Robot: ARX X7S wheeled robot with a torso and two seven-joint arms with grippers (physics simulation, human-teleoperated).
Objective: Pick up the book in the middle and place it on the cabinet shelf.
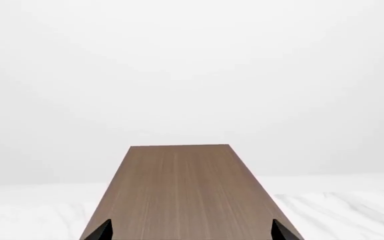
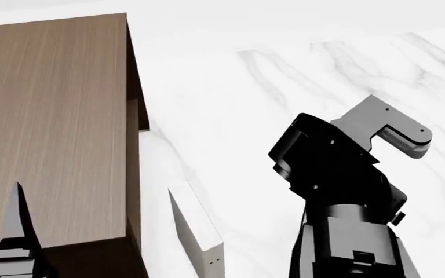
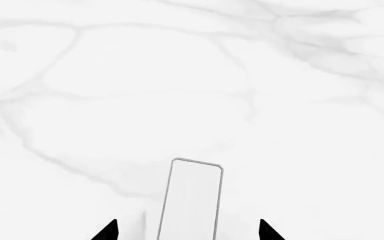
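Wood-grain brown is being shown across the flat top of the cabinet shelf (image 2: 53, 127), which is filling the left part of the head view, its long right edge running beside a white marble floor (image 2: 284, 75) that is lying to the right. In the left wrist view the same top (image 1: 178, 190) is being seen lengthwise, its far edge squared off against a pale blank background, with free surface along its whole visible length. The left gripper (image 1: 190, 231) is being held over the near end of that top, its two dark fingertips (image 1: 102, 231) being kept wide apart with nothing between them; in the head view only one pointed fingertip (image 2: 20, 220) is being shown above the near left corner. An off-white book (image 2: 199, 229) is being shown standing on edge on the floor just beside the cabinet's right side, small dark dots being visible on its near end. The right gripper (image 3: 188, 231) is being held above what seems to be another pale book (image 3: 190, 200), its fingertips spread to either side without touching it. The dark charcoal book cannot be made out in any view. The right arm (image 2: 338, 191) is being seen standing well clear of the cabinet.
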